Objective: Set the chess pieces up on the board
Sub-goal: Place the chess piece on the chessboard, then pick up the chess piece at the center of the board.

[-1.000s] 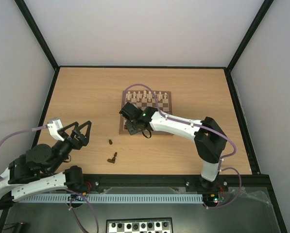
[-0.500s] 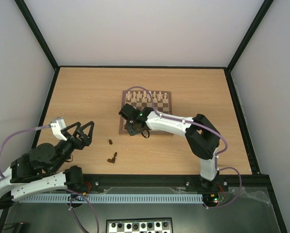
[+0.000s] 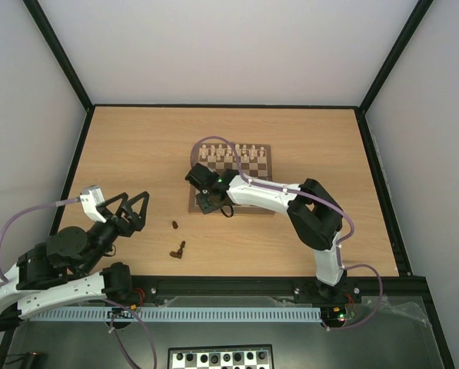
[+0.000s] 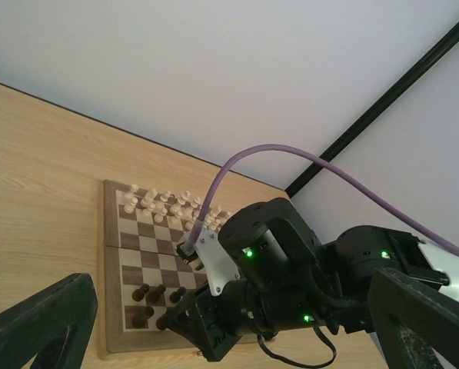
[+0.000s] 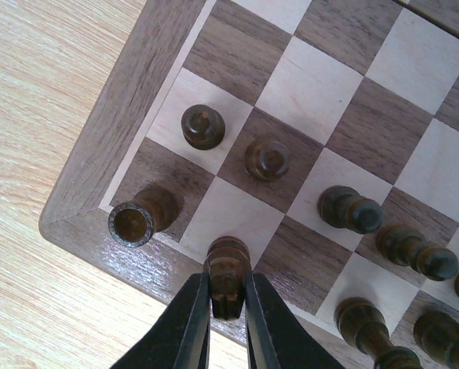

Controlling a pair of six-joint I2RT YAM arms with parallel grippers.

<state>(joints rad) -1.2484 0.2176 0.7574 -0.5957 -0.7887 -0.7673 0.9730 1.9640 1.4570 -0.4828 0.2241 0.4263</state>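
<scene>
Right hand (image 5: 227,306) pinches a dark chess piece (image 5: 227,265) at the board (image 5: 129,108) corner; a rook (image 5: 141,217) stands just left, pawns (image 5: 202,125) beyond, other chessmen (image 5: 350,209) right. Left hand (image 3: 133,202) spread.

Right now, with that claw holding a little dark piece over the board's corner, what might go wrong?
The right gripper pinches a dark piece close beside the corner piece; as the fingers open, they could knock that neighbour over. The dark piece is also near the border of the board, so if released off-centre it might tip or miss its square.
</scene>
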